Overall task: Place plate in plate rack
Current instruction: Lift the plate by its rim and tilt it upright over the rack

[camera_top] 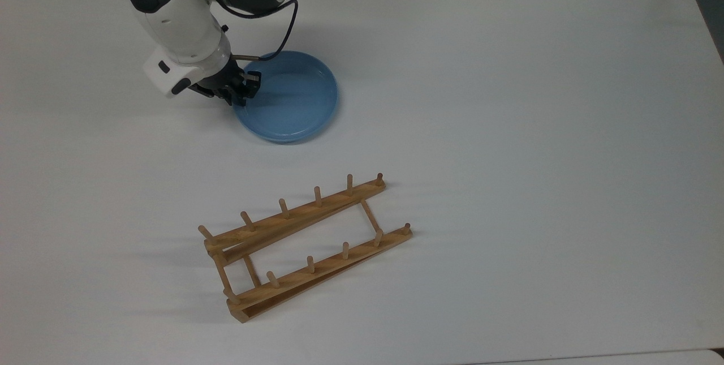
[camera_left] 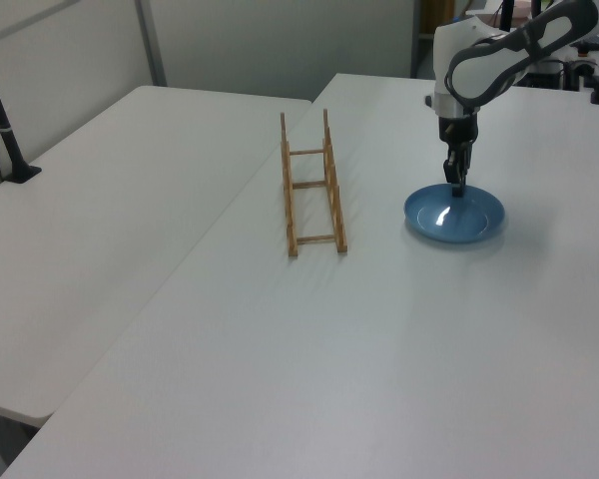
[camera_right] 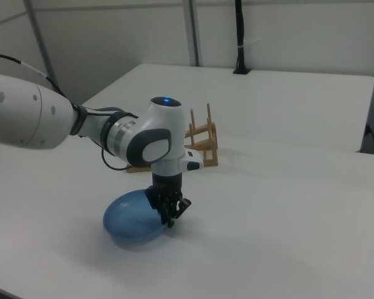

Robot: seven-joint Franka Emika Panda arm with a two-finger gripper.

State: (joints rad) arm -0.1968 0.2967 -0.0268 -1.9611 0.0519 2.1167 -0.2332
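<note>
The gripper (camera_top: 240, 92) pinches the light-blue plate (camera_top: 294, 99) by its rim; next, lift and carry it to the wooden plate rack (camera_top: 305, 243)

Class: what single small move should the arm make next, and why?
Probably a short lift straight up, once the hold is sure. The gripper sits at the rim of the plate on the top view's left, the plate rests on the table, and the plate rack stands apart from it.
</note>
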